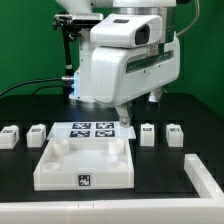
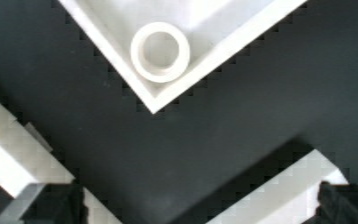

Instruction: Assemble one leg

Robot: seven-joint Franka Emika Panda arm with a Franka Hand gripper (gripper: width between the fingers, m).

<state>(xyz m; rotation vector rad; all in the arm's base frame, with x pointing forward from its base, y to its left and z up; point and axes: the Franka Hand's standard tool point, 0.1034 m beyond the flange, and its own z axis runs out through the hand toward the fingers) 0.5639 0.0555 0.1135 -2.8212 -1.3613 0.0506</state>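
Observation:
Several small white legs with marker tags stand in a row on the black table: two at the exterior view's left [image 1: 10,136] [image 1: 37,133] and two at its right [image 1: 148,132] [image 1: 174,132]. The large white square panel [image 1: 60,170] lies in front of them. My gripper [image 1: 122,118] hangs above the table behind the panel, near the marker board, apart from every leg. In the wrist view the gripper [image 2: 194,208] is open and empty, with dark fingertips [image 2: 43,205] at the frame's edge. A panel corner [image 2: 211,25] with a round hole [image 2: 158,50] shows there. No leg shows in that view.
The marker board [image 1: 85,128] lies flat behind the panel. A long white bar [image 1: 205,180] lies at the exterior view's right front. The arm's white body fills the upper middle. White strips [image 2: 7,140] cross the wrist view's edges; I cannot tell what they are.

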